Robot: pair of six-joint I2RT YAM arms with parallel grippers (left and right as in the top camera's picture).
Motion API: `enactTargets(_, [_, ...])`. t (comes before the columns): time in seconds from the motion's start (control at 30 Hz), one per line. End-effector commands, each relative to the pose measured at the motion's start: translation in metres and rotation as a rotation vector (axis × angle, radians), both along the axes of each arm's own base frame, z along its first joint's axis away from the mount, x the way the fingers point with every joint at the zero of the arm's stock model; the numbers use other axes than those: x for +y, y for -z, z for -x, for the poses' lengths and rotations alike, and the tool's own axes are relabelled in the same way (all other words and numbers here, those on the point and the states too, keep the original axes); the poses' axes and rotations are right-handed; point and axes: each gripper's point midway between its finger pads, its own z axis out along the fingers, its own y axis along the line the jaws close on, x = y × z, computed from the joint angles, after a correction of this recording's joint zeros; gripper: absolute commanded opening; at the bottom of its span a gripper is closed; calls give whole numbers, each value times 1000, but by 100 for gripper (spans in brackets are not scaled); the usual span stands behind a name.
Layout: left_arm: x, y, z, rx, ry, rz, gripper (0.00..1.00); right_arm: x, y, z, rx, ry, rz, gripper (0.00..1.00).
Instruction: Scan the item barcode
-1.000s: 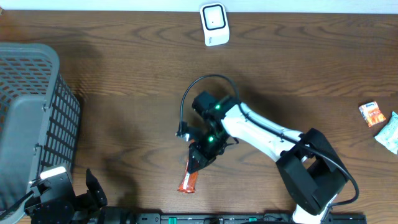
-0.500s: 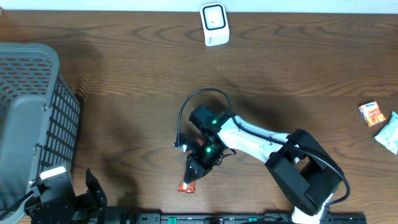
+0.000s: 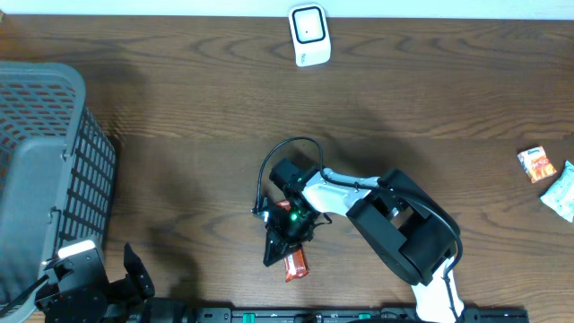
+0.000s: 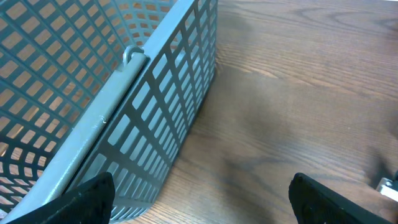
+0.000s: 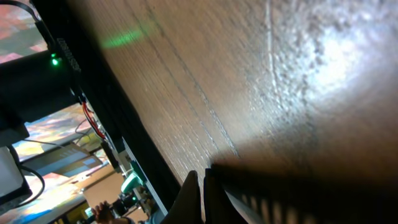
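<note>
A small red-orange packet, the item, lies low over the table near its front edge, right beside the tip of my right gripper. That gripper is shut, and the item appears pinched in it. In the right wrist view the closed fingers point at the wood, with a dark, blurred, striped shape, seemingly the item, pressed against them. The white scanner stands upright at the table's far edge. My left gripper rests at the front left, open and holding nothing, its fingers spread wide beside the basket.
A grey mesh basket fills the left side, its wall close to the left gripper. Two snack packets lie at the right edge. The right arm's black cable loops over the table's middle.
The right arm has pulled in toward the front edge and twisted its wrist. The item swung from the left of the fingertips to their right. The left arm has not moved.
</note>
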Motion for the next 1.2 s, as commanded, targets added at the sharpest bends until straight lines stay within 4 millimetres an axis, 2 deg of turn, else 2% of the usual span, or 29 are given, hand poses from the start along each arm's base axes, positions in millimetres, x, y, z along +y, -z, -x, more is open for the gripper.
enactTargets(0.0, [1,1,2,-4,-10,3,90,-18,32,-4,-48,13,165,1])
enactTargets(0.07, [1,1,2,-3,-10,3,90,-12,16,-16,-83,26,128,1])
enactTargets(0.2, [1,1,2,-3,-10,3,90,-2,-33,-39,-167,48,42,1])
enactTargets(0.3, [1,1,2,-3,-10,3,90,-4,-63,-41,-205,55,19,1])
enactTargets(0.43, [1,1,2,-3,-10,3,90,-22,-78,-35,-239,46,84,1])
enactTargets(0.67, [1,1,2,-3,-10,3,90,-58,-53,-31,-286,14,289,1])
enactTargets(0.97, [1,1,2,-3,-10,3,90,-63,-20,-12,-256,25,328,1])
enactTargets(1.17, [1,1,2,-3,-10,3,90,-67,-8,-3,-261,27,365,1])
